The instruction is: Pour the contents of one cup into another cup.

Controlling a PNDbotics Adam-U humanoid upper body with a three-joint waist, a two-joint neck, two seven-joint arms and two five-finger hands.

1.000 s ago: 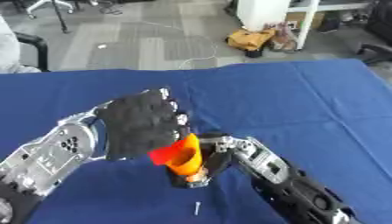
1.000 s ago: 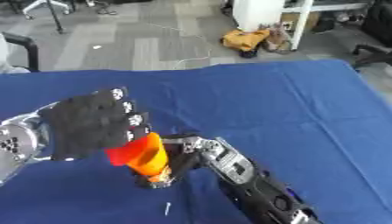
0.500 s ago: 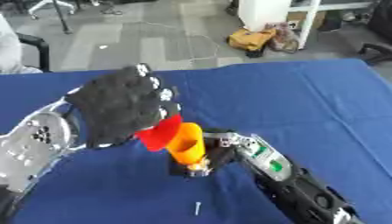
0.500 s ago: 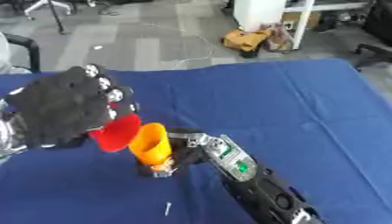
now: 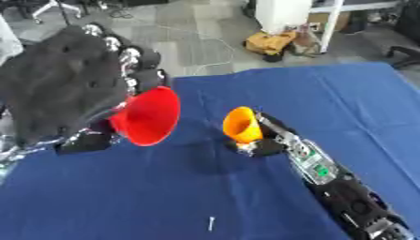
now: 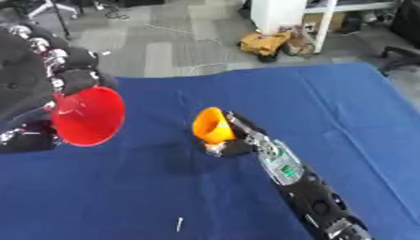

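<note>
Looking into the red cup (image 5: 150, 116) first, I see its mouth turned sideways toward the middle of the bench, and the inside shows red with small pale streaks; I can make out nothing else in it. My left hand (image 5: 62, 91) carries it raised off the blue cloth, close to the head camera, with the fingers (image 5: 131, 58) curled round the cup's narrow end, so the hand fills the upper left of both views.

The orange cup (image 5: 242, 124) is to the right of the red one and apart from it, low over the bench near the middle. It too is tipped, its mouth facing left and toward me, and its inside reads as plain orange; whether anything lies in it I cannot tell. My right hand (image 6: 232, 146) sits at its base with the forearm running off to the lower right corner; the fingers are mostly hidden under and behind the cup, though they look closed on its lower end.

A dark shadow lies on the cloth between the two cups. The bench (image 5: 344, 98) is covered in blue cloth, and a small pale sliver (image 5: 211, 223) lies on it near the lower edge.
</note>
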